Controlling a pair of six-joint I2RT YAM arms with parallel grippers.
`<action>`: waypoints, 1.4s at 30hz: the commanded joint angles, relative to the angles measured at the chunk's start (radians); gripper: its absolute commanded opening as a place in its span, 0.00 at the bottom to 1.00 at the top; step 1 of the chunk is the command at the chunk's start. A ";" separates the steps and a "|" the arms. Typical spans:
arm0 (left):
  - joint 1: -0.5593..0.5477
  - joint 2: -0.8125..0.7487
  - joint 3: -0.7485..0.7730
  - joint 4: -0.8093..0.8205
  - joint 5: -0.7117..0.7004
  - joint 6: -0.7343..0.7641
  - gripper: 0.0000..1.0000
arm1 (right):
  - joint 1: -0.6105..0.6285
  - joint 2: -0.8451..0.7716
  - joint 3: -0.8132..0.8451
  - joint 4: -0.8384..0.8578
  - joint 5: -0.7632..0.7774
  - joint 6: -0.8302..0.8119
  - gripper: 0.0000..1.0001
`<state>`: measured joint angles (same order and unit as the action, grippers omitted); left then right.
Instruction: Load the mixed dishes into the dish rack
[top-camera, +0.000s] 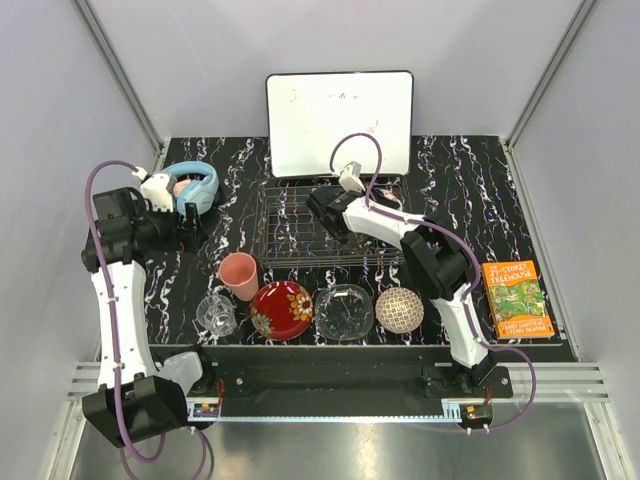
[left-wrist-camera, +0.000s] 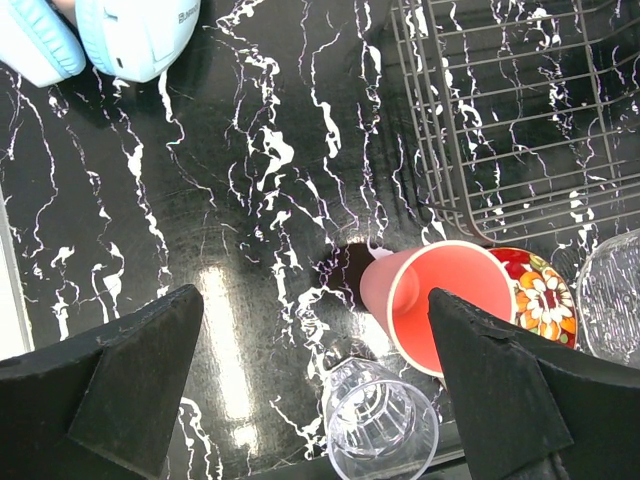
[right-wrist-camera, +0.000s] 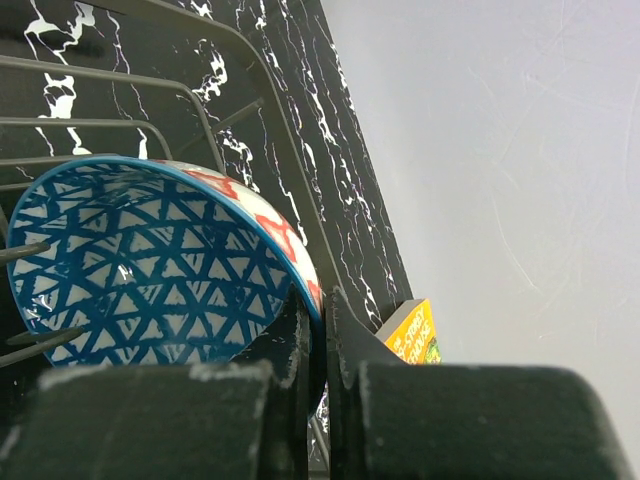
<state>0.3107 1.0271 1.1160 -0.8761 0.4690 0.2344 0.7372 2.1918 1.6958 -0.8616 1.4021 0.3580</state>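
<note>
The silver wire dish rack (top-camera: 290, 232) sits mid-table. My right gripper (top-camera: 327, 210) is over its right half, shut on the rim of the blue patterned bowl (right-wrist-camera: 150, 270), which is tilted on edge among the rack wires (right-wrist-camera: 286, 170). In the right wrist view the jaws (right-wrist-camera: 320, 300) pinch the bowl wall. In a row at the front stand the clear glass mug (top-camera: 216, 314), pink cup (top-camera: 240, 275), red floral plate (top-camera: 282, 309), clear glass dish (top-camera: 344, 311) and beige patterned bowl (top-camera: 399, 309). My left gripper (top-camera: 190, 232) is open and empty, above the table left of the cup (left-wrist-camera: 440, 300) and mug (left-wrist-camera: 385, 425).
Light-blue headphones (top-camera: 192, 186) lie at the back left, also in the left wrist view (left-wrist-camera: 120, 35). A whiteboard (top-camera: 340, 122) stands behind the rack. An orange book (top-camera: 516, 298) lies at the right edge. The rack corner (left-wrist-camera: 520, 110) is close to the cup.
</note>
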 joint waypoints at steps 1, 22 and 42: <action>0.019 -0.012 -0.010 0.011 0.048 0.026 0.99 | 0.007 -0.007 0.067 0.016 0.061 0.015 0.06; 0.042 -0.024 -0.013 -0.003 0.066 0.042 0.99 | 0.016 -0.185 -0.013 0.016 -0.050 0.038 0.80; 0.042 0.001 0.048 0.000 0.057 0.034 0.99 | 0.090 -1.030 -0.702 -0.240 -0.953 0.749 0.76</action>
<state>0.3473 1.0241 1.1103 -0.8944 0.5053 0.2657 0.8074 1.2182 1.0740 -1.1080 0.6243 0.9573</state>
